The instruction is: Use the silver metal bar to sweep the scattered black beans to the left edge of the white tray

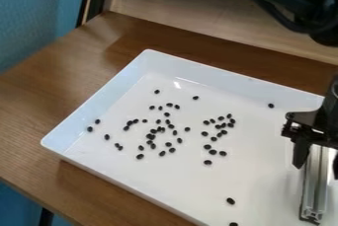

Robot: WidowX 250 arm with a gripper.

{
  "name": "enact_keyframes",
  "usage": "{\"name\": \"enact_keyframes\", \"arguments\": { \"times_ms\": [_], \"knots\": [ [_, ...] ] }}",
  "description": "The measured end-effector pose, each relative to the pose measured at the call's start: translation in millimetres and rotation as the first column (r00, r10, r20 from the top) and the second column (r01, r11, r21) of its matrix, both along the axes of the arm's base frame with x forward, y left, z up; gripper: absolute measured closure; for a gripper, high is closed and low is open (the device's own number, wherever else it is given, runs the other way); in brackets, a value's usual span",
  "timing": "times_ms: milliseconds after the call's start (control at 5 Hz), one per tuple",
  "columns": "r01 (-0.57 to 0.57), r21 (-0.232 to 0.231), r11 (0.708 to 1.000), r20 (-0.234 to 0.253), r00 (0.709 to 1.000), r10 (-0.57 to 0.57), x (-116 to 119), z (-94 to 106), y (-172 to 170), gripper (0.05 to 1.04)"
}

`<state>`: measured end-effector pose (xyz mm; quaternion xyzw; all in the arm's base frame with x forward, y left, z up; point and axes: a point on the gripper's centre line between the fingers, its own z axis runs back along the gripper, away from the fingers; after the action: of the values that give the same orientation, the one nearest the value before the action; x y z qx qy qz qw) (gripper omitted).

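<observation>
One metal bar [315, 185] pointing down the view

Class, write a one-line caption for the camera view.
Small black pellets scattered across a white tray on a wooden table, the gripper at a metal bar.

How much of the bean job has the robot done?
Maybe some: many black beans already sit bunched in the white tray. In hand: a metal bar. Probably left: strays, like the lone bean near the tray's far wall.
</observation>
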<state>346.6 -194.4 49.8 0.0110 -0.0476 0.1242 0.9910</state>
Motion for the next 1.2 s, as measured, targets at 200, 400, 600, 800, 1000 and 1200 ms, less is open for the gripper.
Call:
{"name": "enact_keyframes", "arguments": {
  "times_ms": [200,400,600,800,1000,1200],
  "knots": [
    [-0.012,0.023,1.000,0.011,1.000,0.012,1,-8.7,5,0.704],
    [-0.020,0.026,0.999,0.017,1.000,0.019,0,-11.1,16,0.712],
    [-0.021,0.035,0.999,-0.013,1.000,0.022,-1,-12.2,40,0.712],
    [-0.042,0.054,0.998,-0.044,0.998,0.044,3,-9.1,89,0.712],
    [-0.060,0.077,0.995,-0.081,0.995,0.066,5,-8.4,135,0.712],
    [-0.055,0.083,0.995,-0.104,0.993,0.063,3,-8.8,164,0.712]
  ]
}}
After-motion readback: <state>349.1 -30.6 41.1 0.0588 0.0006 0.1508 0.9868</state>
